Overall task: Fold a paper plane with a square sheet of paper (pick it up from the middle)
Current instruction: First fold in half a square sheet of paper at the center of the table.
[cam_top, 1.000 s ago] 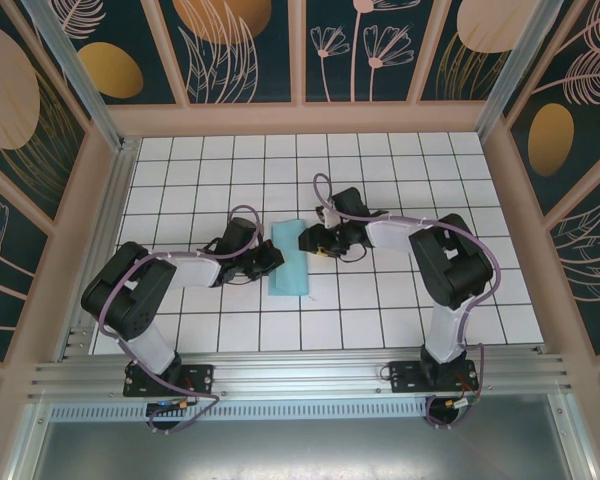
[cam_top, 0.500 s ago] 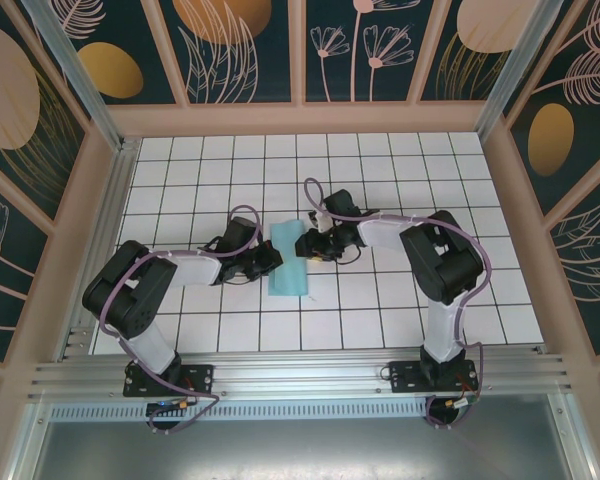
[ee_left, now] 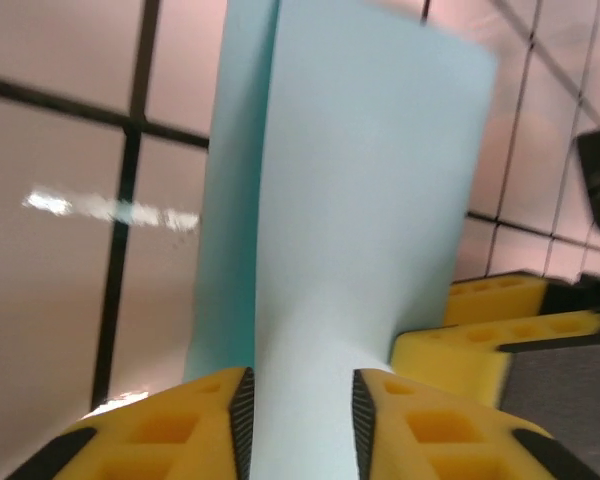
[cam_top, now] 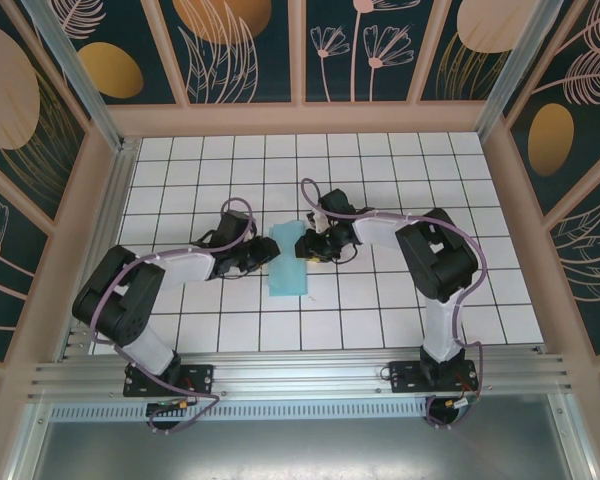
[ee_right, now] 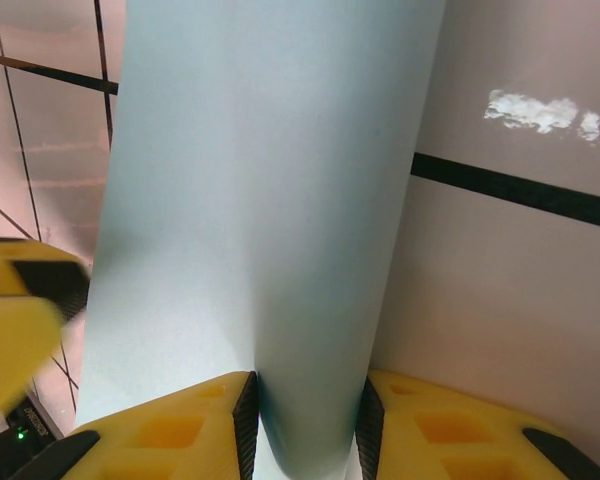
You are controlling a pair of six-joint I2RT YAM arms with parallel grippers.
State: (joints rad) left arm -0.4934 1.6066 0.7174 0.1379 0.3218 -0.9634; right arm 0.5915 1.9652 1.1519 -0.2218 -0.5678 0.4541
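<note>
Here's the white grid-tiled bench [cam_top: 380, 300], boxed in by dark teal wall panels [cam_top: 240, 60] printed with peach leaves. Mid-bench sits the light turquoise-blue paper sheet [cam_top: 288, 270], folded into a narrow strip. The left claw [cam_top: 267, 253] and right claw [cam_top: 303, 246] flank it, and the paper fills each gap between the yellow fingers [ee_left: 180, 420]. Whether they're squeezing it or just straddling it, I cannot tell.

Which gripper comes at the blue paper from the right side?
The right gripper, on the arm bending in from the right; the left gripper meets the paper from the opposite side.
</note>
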